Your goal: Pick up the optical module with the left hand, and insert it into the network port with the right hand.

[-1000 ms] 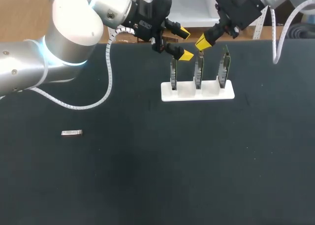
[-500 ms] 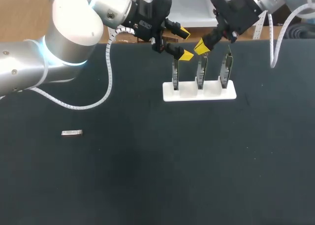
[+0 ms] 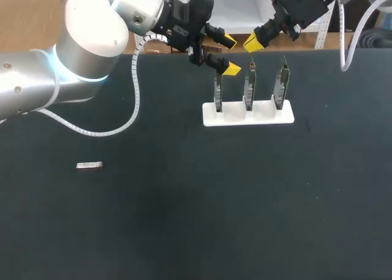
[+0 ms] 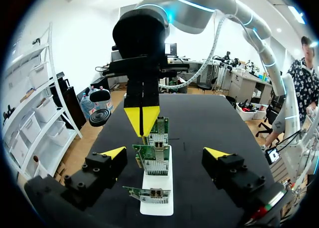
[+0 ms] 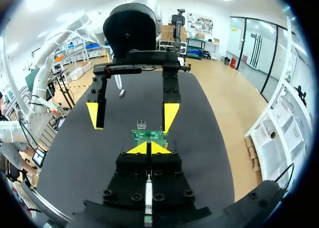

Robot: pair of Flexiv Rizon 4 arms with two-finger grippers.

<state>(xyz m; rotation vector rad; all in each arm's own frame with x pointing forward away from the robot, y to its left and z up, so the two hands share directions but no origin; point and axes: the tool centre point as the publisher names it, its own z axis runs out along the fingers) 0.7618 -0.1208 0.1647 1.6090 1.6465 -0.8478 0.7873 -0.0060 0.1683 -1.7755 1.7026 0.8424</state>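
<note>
Shows the optical module [image 3: 89,165] lying flat on the dark surface [image 3: 196,219], at about 8 o'clock from the white holder [image 3: 248,117] and well apart from both arms. Has the left gripper [image 3: 229,54] spread wide and empty at 11 o'clock of the holder, close to the top of the 9 o'clock one of the three upright network cards [image 3: 248,87] standing in it. Puts the right gripper [image 3: 253,43] at 12 o'clock of the holder, above the middle card, pinched together on nothing and pointing toward the left gripper.
</note>
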